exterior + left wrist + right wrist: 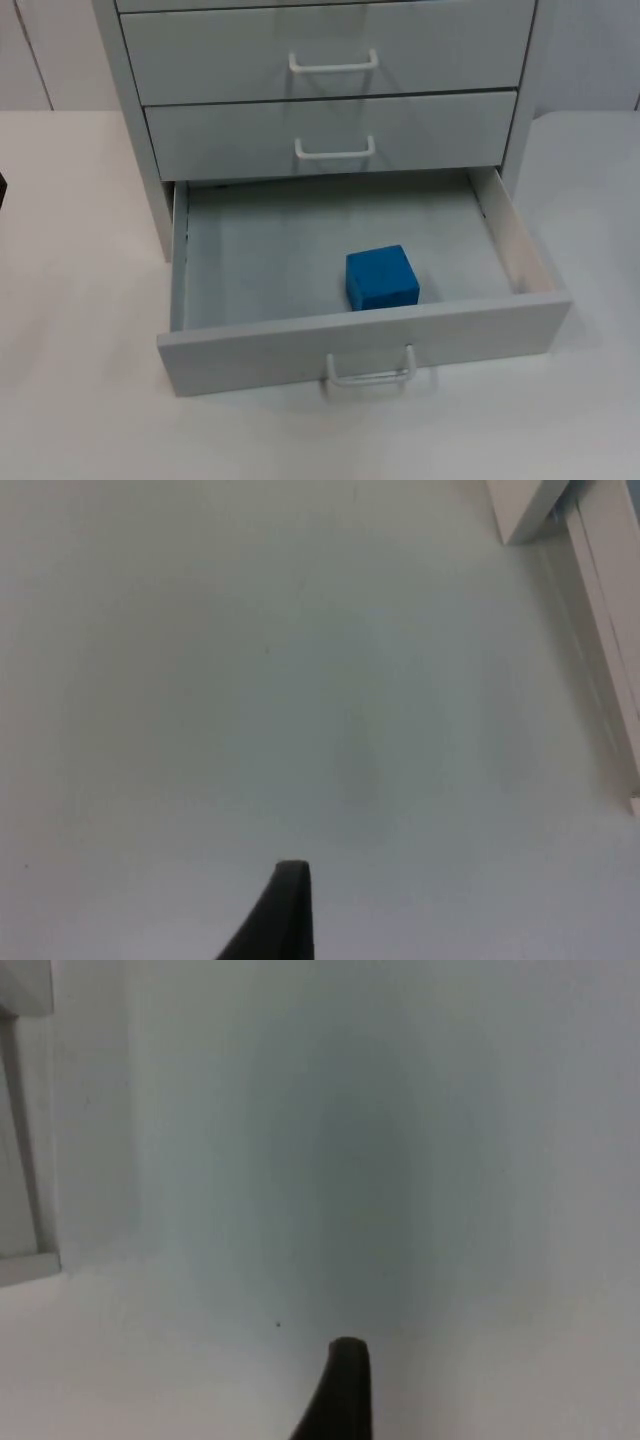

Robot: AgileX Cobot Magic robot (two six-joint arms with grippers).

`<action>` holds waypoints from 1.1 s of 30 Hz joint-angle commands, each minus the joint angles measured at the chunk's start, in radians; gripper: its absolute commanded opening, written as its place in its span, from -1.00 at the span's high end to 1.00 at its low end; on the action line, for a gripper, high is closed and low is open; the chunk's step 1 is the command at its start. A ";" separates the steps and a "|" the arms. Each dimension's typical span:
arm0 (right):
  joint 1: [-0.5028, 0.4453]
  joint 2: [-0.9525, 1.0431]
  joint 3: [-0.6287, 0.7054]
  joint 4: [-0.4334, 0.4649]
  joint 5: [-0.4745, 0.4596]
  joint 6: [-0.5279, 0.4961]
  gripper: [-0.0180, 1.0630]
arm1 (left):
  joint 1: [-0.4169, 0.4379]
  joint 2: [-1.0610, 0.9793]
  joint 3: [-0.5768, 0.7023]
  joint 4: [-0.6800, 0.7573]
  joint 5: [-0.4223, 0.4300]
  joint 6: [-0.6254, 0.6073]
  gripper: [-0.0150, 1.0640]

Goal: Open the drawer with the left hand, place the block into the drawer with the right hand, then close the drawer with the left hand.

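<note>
The grey cabinet's bottom drawer [350,345] stands pulled out over the white table, its white handle [370,375] facing the front. A blue block [381,277] rests on the drawer floor, close behind the front panel and a little right of centre. My left gripper [285,915] hangs over bare table to the left of the cabinet [525,510], holding nothing. My right gripper [342,1390] hangs over bare table to the right of the cabinet [25,1110], also holding nothing. Both arms wait away from the drawer.
Two shut drawers [330,135] with white handles sit above the open one. The open drawer's side walls [525,245] jut out over the table. White table top [80,300] lies to both sides and in front.
</note>
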 commanded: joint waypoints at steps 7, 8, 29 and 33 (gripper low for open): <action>0.008 -0.005 0.006 -0.013 0.003 0.011 -0.36 | -0.001 -0.007 0.003 -0.137 -0.004 0.184 0.97; 0.008 -0.005 0.006 -0.013 0.003 0.011 -0.36 | -0.007 -0.007 0.003 -0.219 0.001 0.276 0.98; 0.007 -0.005 0.006 -0.011 -0.004 0.028 -0.36 | -0.767 0.194 0.003 0.371 -0.091 -0.059 0.98; 0.007 -0.005 0.006 -0.011 -0.004 0.028 -0.36 | -0.874 0.275 0.003 0.573 -0.112 -0.217 0.98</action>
